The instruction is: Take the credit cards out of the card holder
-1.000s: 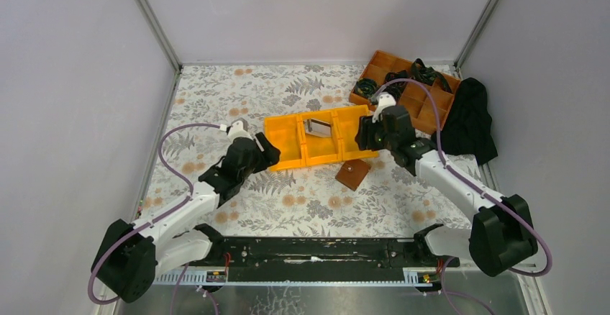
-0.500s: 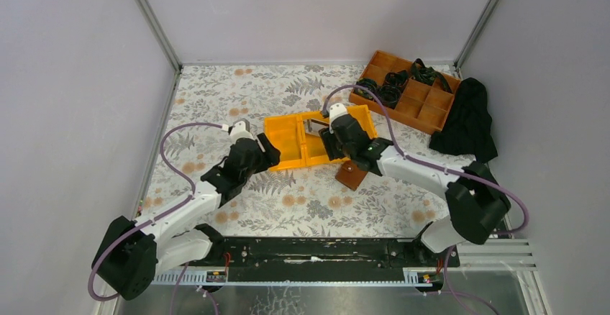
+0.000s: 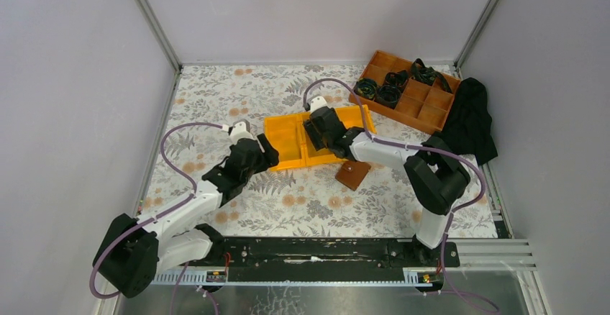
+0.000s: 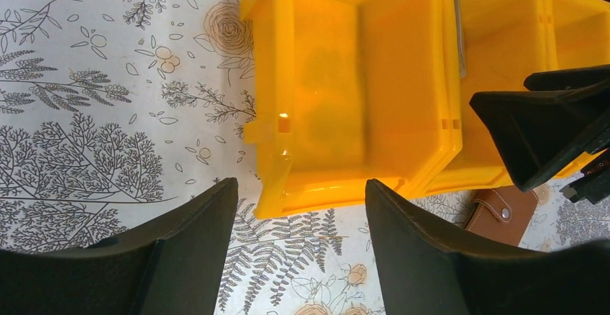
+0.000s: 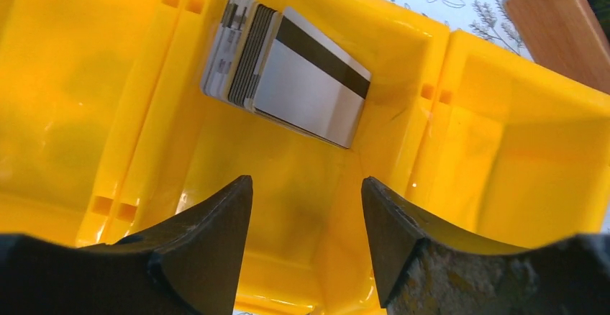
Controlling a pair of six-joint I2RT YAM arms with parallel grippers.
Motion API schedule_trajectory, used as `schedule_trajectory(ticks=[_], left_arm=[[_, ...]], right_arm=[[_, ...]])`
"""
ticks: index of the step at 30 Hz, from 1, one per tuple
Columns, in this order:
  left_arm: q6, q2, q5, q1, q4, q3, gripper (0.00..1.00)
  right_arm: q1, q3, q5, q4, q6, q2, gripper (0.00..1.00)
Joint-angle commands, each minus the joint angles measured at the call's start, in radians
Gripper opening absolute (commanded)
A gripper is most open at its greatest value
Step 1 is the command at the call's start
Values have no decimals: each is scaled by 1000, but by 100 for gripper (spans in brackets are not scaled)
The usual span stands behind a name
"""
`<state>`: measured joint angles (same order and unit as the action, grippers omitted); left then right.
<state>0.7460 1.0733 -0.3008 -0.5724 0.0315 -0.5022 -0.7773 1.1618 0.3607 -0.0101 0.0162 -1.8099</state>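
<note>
The credit cards (image 5: 288,70) stand as a leaning stack in the middle compartment of a yellow bin (image 5: 460,135); the front one is silvery with a dark stripe (image 5: 320,50). My right gripper (image 5: 306,182) hangs open well above that compartment's floor, short of the cards and touching nothing. From above, the right gripper (image 3: 316,126) covers the cards. The brown card holder (image 3: 352,174) lies on the cloth by the bin's near side. My left gripper (image 4: 298,185) is open and holds nothing, close to the bin's (image 4: 324,99) near left corner. One card edge (image 4: 459,34) shows past the divider.
A brown-orange compartment tray (image 3: 421,99) holding black coiled items stands at the back right, with a black cloth (image 3: 471,124) beside it. The bin's left compartment (image 3: 284,142) holds nothing. The card holder (image 4: 503,214) also shows at the left wrist view's lower right.
My right arm has swung left from the bin's right end to over its middle compartment, and its jaws have spread a little. The left arm has not moved.
</note>
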Motion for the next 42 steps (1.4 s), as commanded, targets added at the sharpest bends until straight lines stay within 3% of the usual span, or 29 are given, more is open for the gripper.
schedule_trajectory(ticks=[1,5,9,12,17,26,35,42], left_arm=[[-21,-8,-19,-6,-28,8,73],[-73,-76,4,-17,-93,37,73],[-85,-157,12,-65,-159,73,73],[-102,-160,15,-127,-191,68,73],[-141,-40,6,-252,-204,-1,74],[-149,182,58,-353,-277,-58,75],[-150,152,17,-364,-244,-45,76],[-105,176,-69,-363,-185,-54,76]], right_arm=[[-8,-24,69,-95,18,101,63],[-8,-154,189,-166,55,286,61],[-8,-274,373,-112,196,419,29],[-8,-370,352,-70,248,510,22],[-8,-539,275,-52,349,649,0],[-8,-652,119,-106,423,619,0],[-9,-654,-36,-218,462,489,0],[-20,-766,-88,-300,545,492,0]])
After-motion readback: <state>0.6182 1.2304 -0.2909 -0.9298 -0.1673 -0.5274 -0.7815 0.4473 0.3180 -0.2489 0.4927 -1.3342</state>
